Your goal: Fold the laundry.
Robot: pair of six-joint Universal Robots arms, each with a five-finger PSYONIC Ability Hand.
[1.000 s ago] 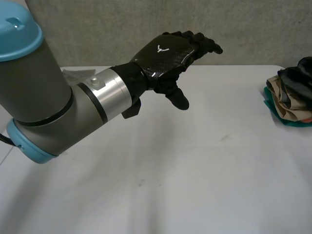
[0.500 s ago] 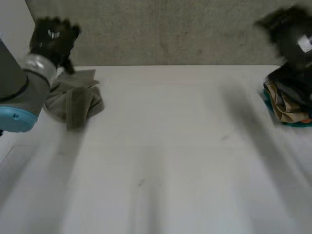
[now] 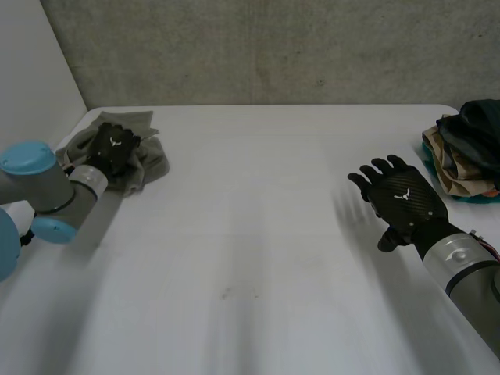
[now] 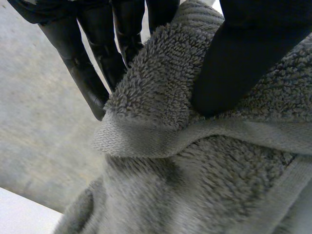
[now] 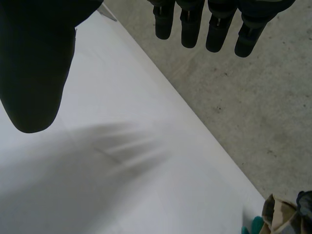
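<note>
A crumpled grey towel lies at the far left corner of the white table. My left hand rests on top of it. In the left wrist view the thumb and fingers pinch a hemmed fold of the grey towel between them. My right hand hovers over the right side of the table, palm down, fingers spread and straight, holding nothing. In the right wrist view its fingertips and thumb stand apart above bare table.
A pile of mixed clothes, dark, tan and teal, sits at the table's far right edge; its corner lies to the right of my right hand's fingertips. A grey concrete wall runs behind the table.
My left arm swung from the table's middle back to the far left corner and the hand closed on the grey towel. My right hand came down from the clothes pile to hover over the table.
</note>
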